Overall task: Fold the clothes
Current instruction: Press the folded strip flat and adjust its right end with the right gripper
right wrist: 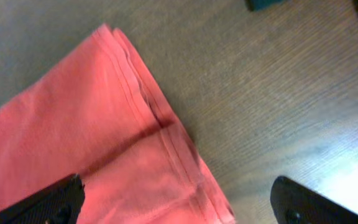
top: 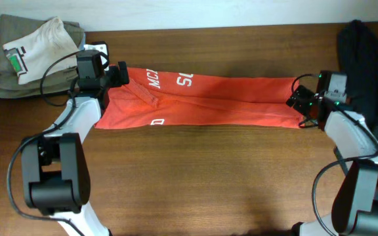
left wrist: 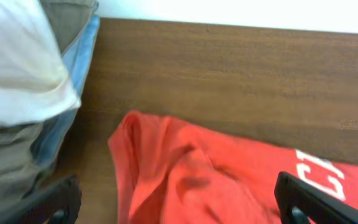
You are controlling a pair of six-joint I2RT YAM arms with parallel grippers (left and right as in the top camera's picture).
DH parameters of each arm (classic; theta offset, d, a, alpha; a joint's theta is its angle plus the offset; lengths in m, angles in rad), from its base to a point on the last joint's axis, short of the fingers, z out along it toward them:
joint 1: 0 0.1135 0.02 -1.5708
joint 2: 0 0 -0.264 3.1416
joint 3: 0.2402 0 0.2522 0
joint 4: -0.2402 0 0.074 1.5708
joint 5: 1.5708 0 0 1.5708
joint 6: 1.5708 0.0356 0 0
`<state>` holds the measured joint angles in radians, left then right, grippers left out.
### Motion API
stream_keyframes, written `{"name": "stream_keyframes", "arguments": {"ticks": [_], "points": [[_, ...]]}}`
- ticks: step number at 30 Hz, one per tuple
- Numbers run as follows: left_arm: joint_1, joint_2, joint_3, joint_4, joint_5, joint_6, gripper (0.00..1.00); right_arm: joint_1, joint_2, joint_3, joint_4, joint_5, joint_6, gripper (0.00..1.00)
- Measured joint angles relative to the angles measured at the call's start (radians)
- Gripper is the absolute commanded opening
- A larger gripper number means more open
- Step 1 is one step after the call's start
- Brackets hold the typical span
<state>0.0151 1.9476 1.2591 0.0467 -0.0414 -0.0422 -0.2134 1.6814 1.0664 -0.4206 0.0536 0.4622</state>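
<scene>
The red-orange T-shirt (top: 202, 99) lies folded into a long band across the far half of the table, white lettering showing near its left end. My left gripper (top: 118, 74) is open over the shirt's left end; in the left wrist view its fingers straddle rumpled red cloth (left wrist: 185, 180). My right gripper (top: 298, 99) is open at the shirt's right end; in the right wrist view its fingers flank the hemmed corner (right wrist: 160, 162). Neither gripper holds cloth.
A stack of folded pieces, a white tee on olive ones (top: 35, 52), sits at the far left corner. It also shows in the left wrist view (left wrist: 23, 81). A dark garment (top: 366, 59) lies at the far right.
</scene>
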Motion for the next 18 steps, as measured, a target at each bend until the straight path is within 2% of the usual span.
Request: {"name": "stream_keyframes", "arguments": {"ticks": [2, 3, 5, 8, 10, 18], "points": [[-0.001, -0.061, 0.002, -0.084, 0.002, -0.001, 0.65, -0.007, 0.000, 0.078, -0.069, -0.058, -0.046, 0.99], [-0.003, -0.093, 0.005, -0.139, 0.010, 0.001, 0.50, -0.009, 0.000, 0.114, -0.090, -0.109, -0.074, 0.95], [-0.010, -0.164, 0.008, -0.241, 0.035, -0.004, 0.30, -0.009, -0.004, 0.150, -0.118, -0.219, -0.108, 0.86], [-0.037, -0.207, 0.027, -0.429, 0.110, -0.003, 0.27, -0.004, -0.006, 0.156, -0.193, -0.340, -0.141, 0.87], [-0.058, -0.190, 0.026, -0.511, 0.136, -0.005, 0.15, 0.012, 0.000, 0.156, -0.219, -0.379, -0.149, 0.86], [-0.079, -0.039, 0.026, -0.560, 0.166, -0.008, 0.13, 0.094, 0.129, 0.156, -0.231, -0.431, -0.127, 0.71]]}}
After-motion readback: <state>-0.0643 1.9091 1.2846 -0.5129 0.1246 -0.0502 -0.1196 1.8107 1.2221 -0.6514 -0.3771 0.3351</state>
